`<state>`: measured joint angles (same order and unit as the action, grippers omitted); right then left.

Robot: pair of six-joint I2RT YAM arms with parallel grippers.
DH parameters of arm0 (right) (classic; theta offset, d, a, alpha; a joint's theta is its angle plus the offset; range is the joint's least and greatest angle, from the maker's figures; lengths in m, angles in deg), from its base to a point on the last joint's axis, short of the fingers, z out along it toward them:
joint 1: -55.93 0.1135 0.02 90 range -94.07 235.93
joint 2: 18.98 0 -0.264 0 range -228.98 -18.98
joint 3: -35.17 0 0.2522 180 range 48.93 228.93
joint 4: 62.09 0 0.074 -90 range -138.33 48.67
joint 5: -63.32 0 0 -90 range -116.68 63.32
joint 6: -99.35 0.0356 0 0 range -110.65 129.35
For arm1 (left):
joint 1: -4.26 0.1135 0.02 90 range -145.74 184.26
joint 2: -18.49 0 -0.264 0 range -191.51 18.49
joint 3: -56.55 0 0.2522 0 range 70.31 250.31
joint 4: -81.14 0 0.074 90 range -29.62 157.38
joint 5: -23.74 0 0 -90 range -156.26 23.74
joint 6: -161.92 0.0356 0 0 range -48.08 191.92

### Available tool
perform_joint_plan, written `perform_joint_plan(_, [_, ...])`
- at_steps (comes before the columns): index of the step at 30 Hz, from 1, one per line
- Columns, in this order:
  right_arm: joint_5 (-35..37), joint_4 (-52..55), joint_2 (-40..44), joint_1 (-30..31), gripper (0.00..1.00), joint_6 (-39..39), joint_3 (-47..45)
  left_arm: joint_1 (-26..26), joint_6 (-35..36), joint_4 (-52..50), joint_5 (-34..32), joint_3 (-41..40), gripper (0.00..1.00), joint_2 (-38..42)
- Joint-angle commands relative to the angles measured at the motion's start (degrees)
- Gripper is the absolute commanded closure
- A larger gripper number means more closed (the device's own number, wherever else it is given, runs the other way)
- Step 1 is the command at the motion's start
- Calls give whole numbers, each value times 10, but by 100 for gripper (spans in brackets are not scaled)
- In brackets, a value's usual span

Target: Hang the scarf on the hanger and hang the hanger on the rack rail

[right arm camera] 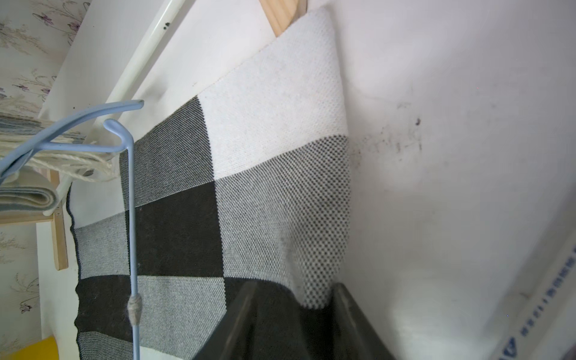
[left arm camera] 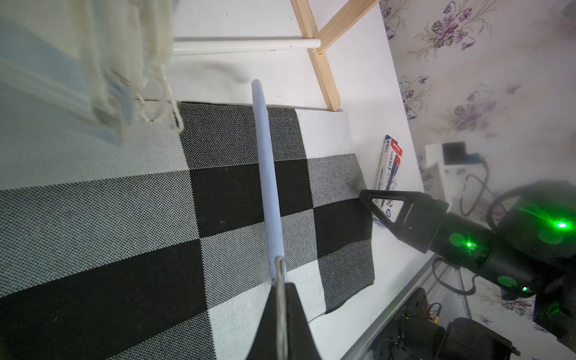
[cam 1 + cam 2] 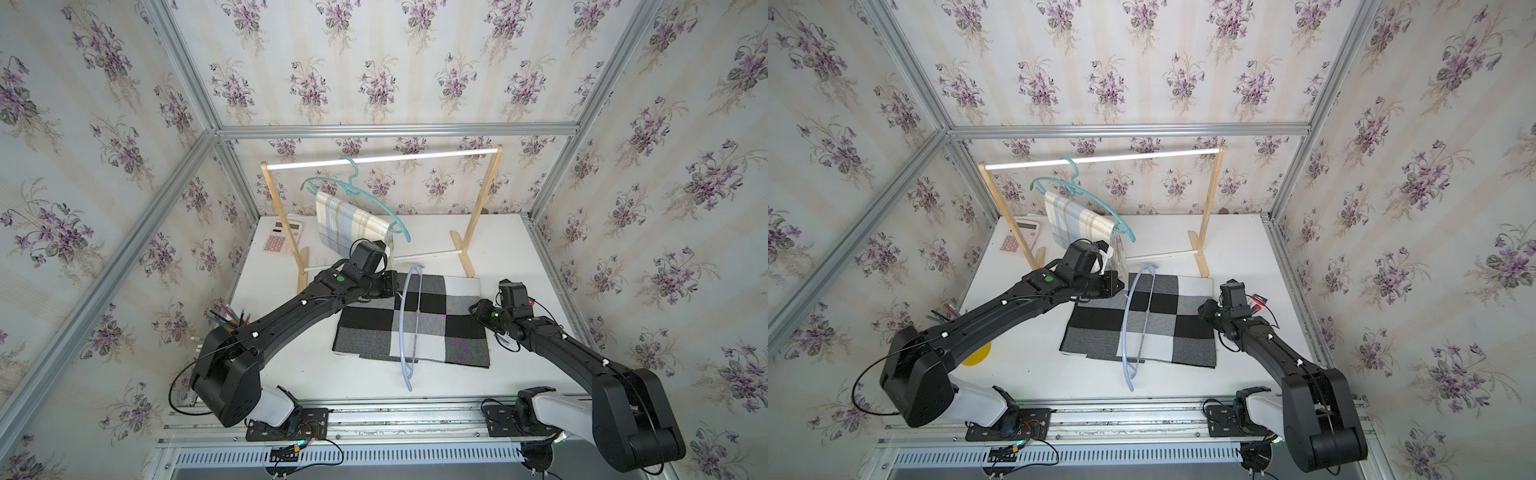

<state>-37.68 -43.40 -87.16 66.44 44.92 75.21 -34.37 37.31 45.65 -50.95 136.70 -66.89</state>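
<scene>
A black, white and grey checked scarf (image 3: 432,328) (image 3: 1154,332) lies flat on the white table (image 3: 519,249). A light blue hanger (image 3: 402,332) (image 3: 1123,328) stands on edge above the scarf, arching from back to front. My left gripper (image 3: 397,286) (image 2: 280,280) is shut on the hanger's thin wire hook at the scarf's back left. My right gripper (image 3: 473,309) (image 1: 294,285) sits low at the scarf's right edge. Its jaws stand apart, and a raised fold of that scarf (image 1: 249,187) edge lies between them.
A wooden rack with a white rail (image 3: 382,158) stands behind the scarf. A teal hanger (image 3: 386,212) carrying a plaid scarf (image 3: 349,224) hangs from the rail. A calculator (image 3: 282,237) lies back left, pencils (image 3: 228,320) left, a pen pack (image 2: 389,168) right of the scarf.
</scene>
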Motion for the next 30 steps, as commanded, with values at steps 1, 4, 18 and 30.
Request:
perform_joint_plan(1, [36,9,6,0,44,4,-7,0,-19,35,14,6,100,-16])
perform_joint_plan(4, [56,15,5,-2,39,9,-19,0,-18,32,-2,2,100,-27])
perform_joint_plan(18, [-102,-64,76,14,100,-11,-27,-1,-3,41,-81,-66,100,-38])
perform_joint_plan(30, [-202,-293,-110,243,100,152,8,-15,-26,69,-80,-97,100,-11])
